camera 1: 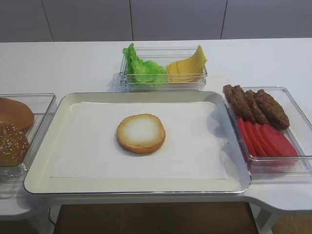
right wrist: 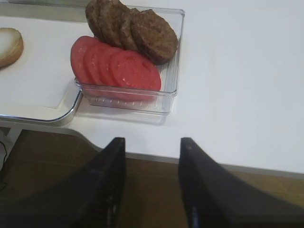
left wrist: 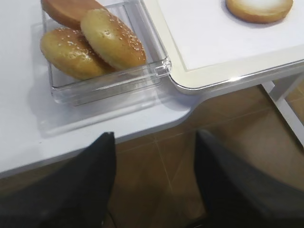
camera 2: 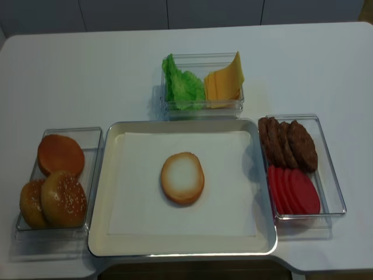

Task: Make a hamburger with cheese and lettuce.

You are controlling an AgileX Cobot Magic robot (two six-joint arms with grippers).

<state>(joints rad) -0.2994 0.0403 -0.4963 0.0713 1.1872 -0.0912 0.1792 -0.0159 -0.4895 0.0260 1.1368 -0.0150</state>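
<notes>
The hamburger is one bun half (camera 1: 141, 132), cut face up, in the middle of the paper-lined metal tray (camera 1: 53, 122); it also shows in the other high view (camera 2: 182, 178) and at the wrist views' edges (left wrist: 259, 8) (right wrist: 9, 46). The lettuce (camera 1: 141, 67) and the cheese (camera 1: 186, 67) share a clear box behind the tray; one cheese slice's corner points up. My left gripper (left wrist: 154, 137) is open and empty, at the table's front edge near the bun box. My right gripper (right wrist: 153, 142) is open and empty, at the front edge before the tomato box. Neither shows in the high views.
A clear box at the left holds sesame buns (camera 2: 63, 197) and a plain bun bottom (camera 2: 60, 154). A clear box at the right holds meat patties (camera 2: 288, 143) and tomato slices (camera 2: 294, 191). The brown floor (left wrist: 161, 161) lies below the table's front edge.
</notes>
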